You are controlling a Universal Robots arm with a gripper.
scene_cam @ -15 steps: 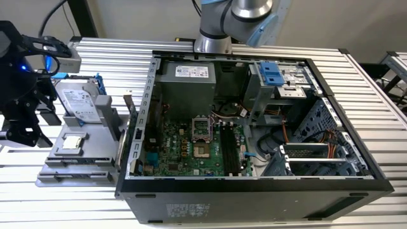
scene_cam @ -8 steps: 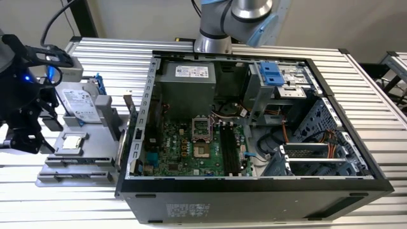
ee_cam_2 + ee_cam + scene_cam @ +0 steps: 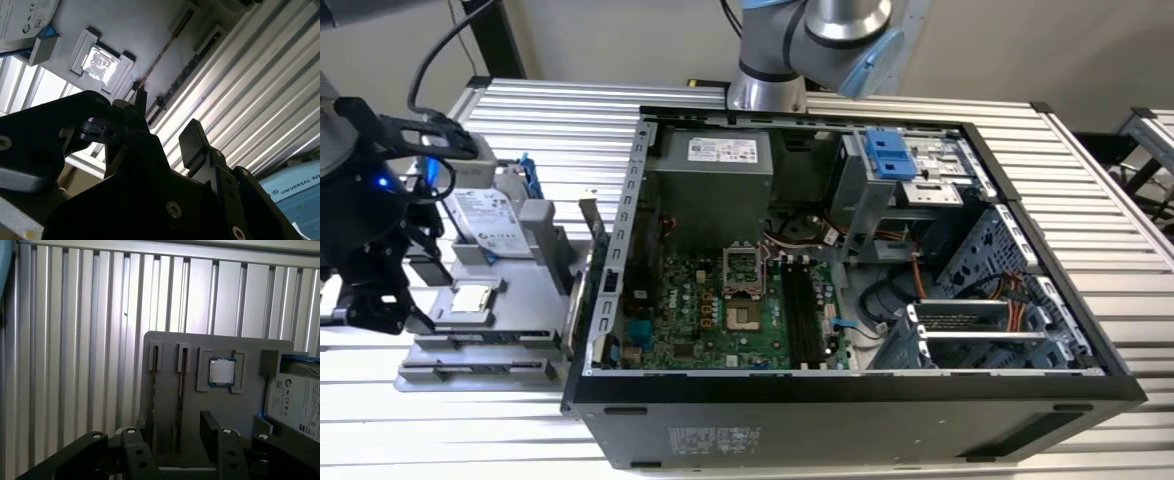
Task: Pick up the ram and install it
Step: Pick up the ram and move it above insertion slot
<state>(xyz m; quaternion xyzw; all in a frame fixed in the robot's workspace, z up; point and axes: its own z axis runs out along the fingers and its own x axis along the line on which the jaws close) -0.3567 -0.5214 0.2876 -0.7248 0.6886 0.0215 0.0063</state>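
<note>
The ram (image 3: 181,390) stands on its thin edge in a slot of the gray holder (image 3: 167,390). The holder sits on the bench (image 3: 75,340), near the edge at the exterior view's left. The end effector (image 3: 175,422) hangs close over the ram, with its fingers wide apart and holding nothing. The open computer case (image 3: 854,400) sits beside the holder.

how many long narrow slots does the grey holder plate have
2. Both lie side by side in the grey holder plate: the outer slot near the plate's edge, the inner slot beside the square chip. Both ends of each are in view.
</note>
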